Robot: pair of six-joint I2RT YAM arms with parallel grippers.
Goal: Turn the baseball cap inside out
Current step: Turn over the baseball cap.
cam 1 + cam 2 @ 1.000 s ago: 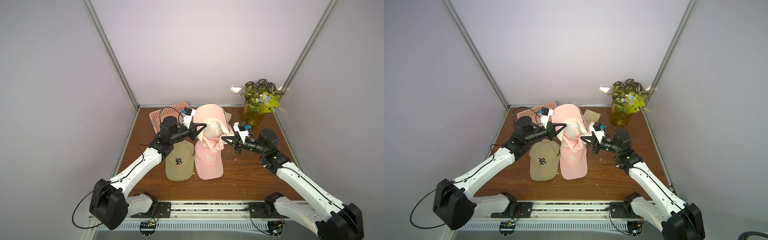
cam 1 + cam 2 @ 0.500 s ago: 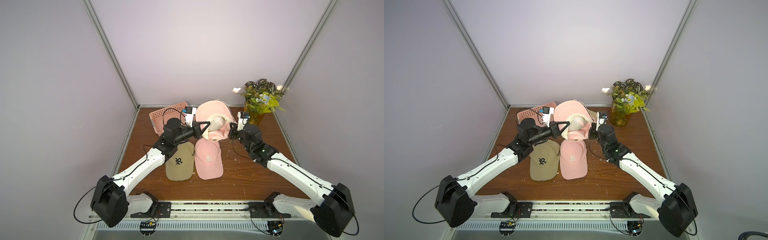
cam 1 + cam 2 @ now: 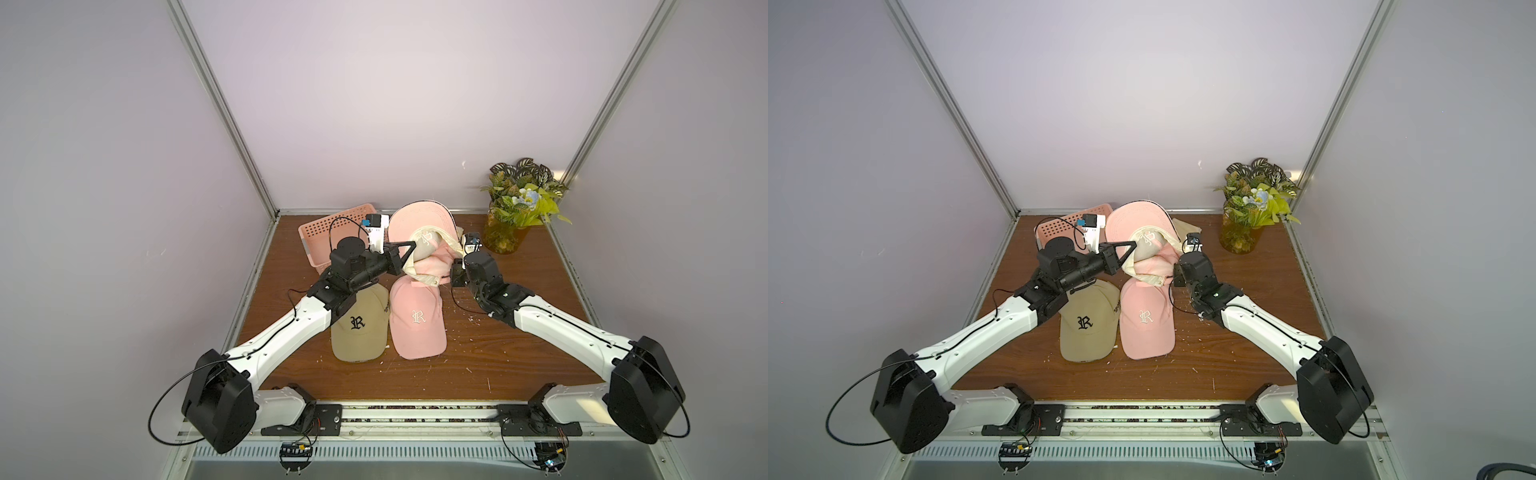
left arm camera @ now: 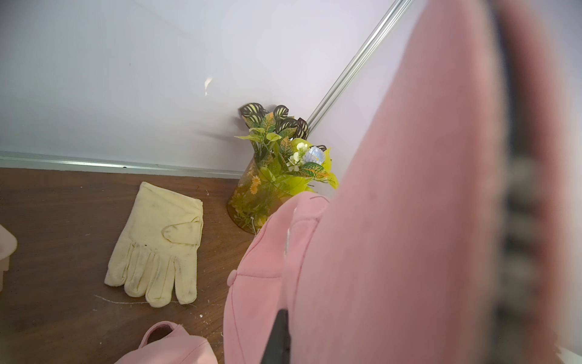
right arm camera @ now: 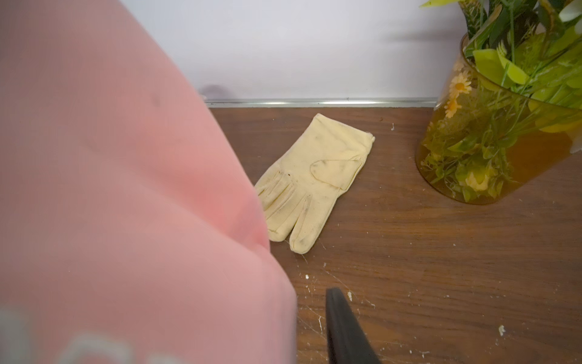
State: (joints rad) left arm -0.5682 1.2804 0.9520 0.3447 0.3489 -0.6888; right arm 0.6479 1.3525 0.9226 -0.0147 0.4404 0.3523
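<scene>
Hanging between both wrists, the raised pink cap (image 3: 419,224) appears light, soft-crowned and stiff-brimmed. The left gripper (image 3: 407,259) pinches its cream inner band (image 3: 419,276). The right gripper (image 3: 456,274) stands slightly open. Recommend gripping the band edge.

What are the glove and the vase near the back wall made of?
The glove looks like cream woven cotton: matte, smudged, with stitched seams. The vase looks like amber glass, or perhaps clear plastic: it is glossy and see-through, and the stems show inside.

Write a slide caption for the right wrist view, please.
Pink cap up close; cream glove and flower vase on the wooden table beyond.
</scene>
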